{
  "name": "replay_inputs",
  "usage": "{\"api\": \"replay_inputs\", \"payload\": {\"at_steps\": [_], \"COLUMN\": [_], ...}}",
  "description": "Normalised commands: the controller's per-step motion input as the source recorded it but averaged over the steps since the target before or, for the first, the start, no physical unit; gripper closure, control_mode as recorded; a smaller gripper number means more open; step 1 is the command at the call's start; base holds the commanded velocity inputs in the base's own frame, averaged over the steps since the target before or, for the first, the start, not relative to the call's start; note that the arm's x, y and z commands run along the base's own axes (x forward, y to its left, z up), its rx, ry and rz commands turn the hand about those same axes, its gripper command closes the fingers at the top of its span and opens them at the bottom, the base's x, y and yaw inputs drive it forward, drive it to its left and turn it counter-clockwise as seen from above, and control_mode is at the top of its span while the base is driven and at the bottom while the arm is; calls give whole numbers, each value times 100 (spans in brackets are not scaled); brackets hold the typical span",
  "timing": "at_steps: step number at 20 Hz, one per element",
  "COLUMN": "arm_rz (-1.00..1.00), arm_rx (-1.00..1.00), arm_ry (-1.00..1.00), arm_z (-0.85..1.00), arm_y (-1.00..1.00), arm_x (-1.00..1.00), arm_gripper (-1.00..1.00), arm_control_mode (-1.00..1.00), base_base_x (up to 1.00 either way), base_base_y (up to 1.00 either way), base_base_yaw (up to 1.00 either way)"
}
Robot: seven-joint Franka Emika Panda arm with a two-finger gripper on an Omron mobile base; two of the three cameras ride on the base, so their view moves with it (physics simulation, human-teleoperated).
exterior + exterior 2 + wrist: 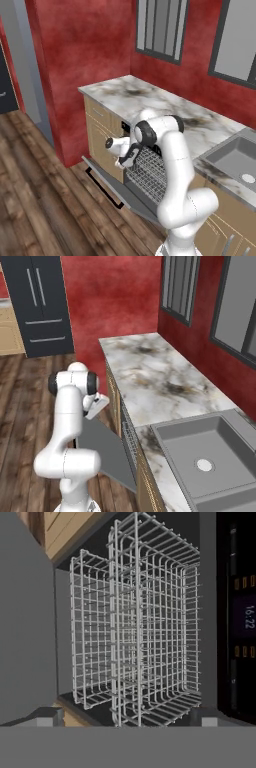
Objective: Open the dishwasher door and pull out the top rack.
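— Two wire baskets face the hand camera; the top rack (155,617) is the nearer, at about 1 o'clock from centre.

— And the dishwasher door (112,182)?

— Swung down flat under the marble bench (150,102), its black bar handle (102,187) at the outer edge.

— What about the claw (125,159)?

— Spread wide, gripping nothing, fingertips (47,716) in open air in front of the rack, still well short of it.
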Motion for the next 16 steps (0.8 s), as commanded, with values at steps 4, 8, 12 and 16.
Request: {"api": "replay_inputs", "payload": {"at_steps": [4, 8, 12, 16], "arm_rz": [8, 8, 6, 4], "arm_rx": [0, 0, 0, 0], "arm_ry": [0, 0, 0, 0], "arm_z": [-37, -37, -34, -32], "arm_y": [-27, -27, -26, -21], "arm_x": [1, 1, 7, 1], "arm_gripper": [-100, -100, -100, -100], "arm_control_mode": [-100, -100, -100, -100], "base_base_x": [0, 0, 0, 0], "base_base_y": [0, 0, 0, 0], "base_base_yaw": [0, 0, 0, 0]}}
